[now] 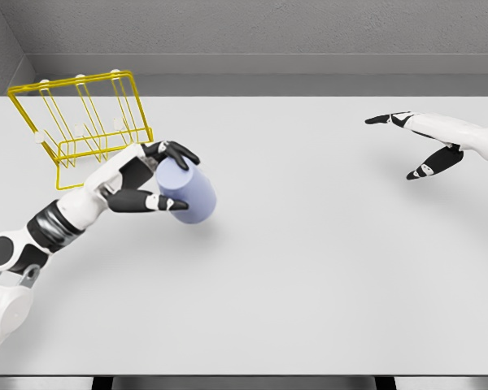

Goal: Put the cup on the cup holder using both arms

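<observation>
A pale lavender cup (189, 195) is held roughly upright just above the white table, left of the middle. My left hand (169, 175) is wrapped around it, with black fingertips over its top and under its front. Behind and to the left stands the yellow wire cup holder (81, 122), close to my left wrist. My right hand (415, 145) hovers at the far right with fingers spread, holding nothing, far from the cup.
The white table (309, 268) runs from a grey back wall to a dark front edge. The yellow wire holder stands near the table's back left corner, by the left side wall.
</observation>
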